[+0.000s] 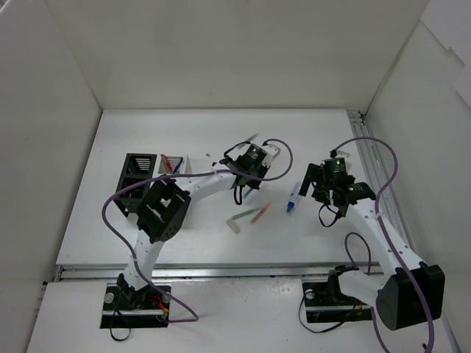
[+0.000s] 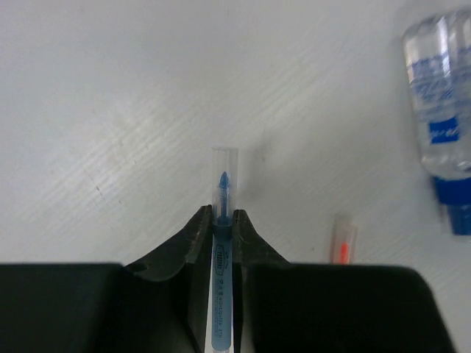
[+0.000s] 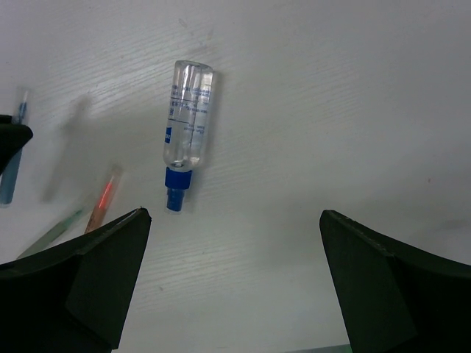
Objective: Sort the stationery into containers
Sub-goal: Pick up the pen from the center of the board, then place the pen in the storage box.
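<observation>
Presently, pen (image 2: pixel 221 250): judged light, stiff, slick; it is pinched near its tip by the left gripper (image 2: pixel 220 215), though mid-barrel is preferred. Right gripper (image 3: pixel 234 217) is spread wide.

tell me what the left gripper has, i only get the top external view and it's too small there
observer: The left wrist view shows the left gripper shut on a blue pen, its clear-capped tip poking past the fingertips.
operator: right one holding anything
observer: No. The right gripper is wide open and empty, and the clear tube lies on the table ahead of it.
operator: which way is its cap
observer: Its blue cap points back toward the gripper.
</observation>
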Controlling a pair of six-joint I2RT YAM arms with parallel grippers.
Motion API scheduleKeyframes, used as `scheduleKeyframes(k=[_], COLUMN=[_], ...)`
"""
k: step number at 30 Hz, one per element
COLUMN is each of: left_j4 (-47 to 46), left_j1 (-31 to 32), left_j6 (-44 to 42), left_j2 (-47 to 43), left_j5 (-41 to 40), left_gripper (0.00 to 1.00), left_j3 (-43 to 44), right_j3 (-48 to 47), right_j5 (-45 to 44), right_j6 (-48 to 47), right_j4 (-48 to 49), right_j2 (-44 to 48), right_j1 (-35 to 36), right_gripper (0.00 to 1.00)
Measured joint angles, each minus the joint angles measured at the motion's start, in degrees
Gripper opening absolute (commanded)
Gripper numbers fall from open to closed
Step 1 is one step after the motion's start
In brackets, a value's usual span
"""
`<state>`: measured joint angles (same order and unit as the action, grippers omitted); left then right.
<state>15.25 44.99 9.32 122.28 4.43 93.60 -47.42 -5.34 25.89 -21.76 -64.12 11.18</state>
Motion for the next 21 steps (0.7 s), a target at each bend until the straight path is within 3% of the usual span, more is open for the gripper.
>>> scheduleKeyframes(k=[5, 8, 17, 21], left_j4=[-3.54, -6.51, -24.85, -31.58], left_j1=[-1.03, -2.47, -9.42, -12.50], left_j6=[-0.33, -0.33, 1.38, 2.75], left_j2=[-2.01, -8.44, -49.90, -63.82], left_j5=[0.46, 0.35, -11.56, -19.98], left_gripper=[0.00, 0.00, 0.00, 0.00], left_j3=[3.21, -1.88, -36.65, -48.65], right_j3=[0.00, 0.02, 2.62, 2.99], right_j5=[0.13, 0.46, 2.64, 4.07], right_j6=[-0.04, -0.42, -2.36, -2.97], right_j4=[-0.09, -0.17, 2.12, 3.98], right_j2=[2.23, 4.70, 12.20, 12.00], right_j1=[-0.02, -0.04, -0.26, -0.15], right_gripper=[0.98, 0.98, 0.98, 0.98])
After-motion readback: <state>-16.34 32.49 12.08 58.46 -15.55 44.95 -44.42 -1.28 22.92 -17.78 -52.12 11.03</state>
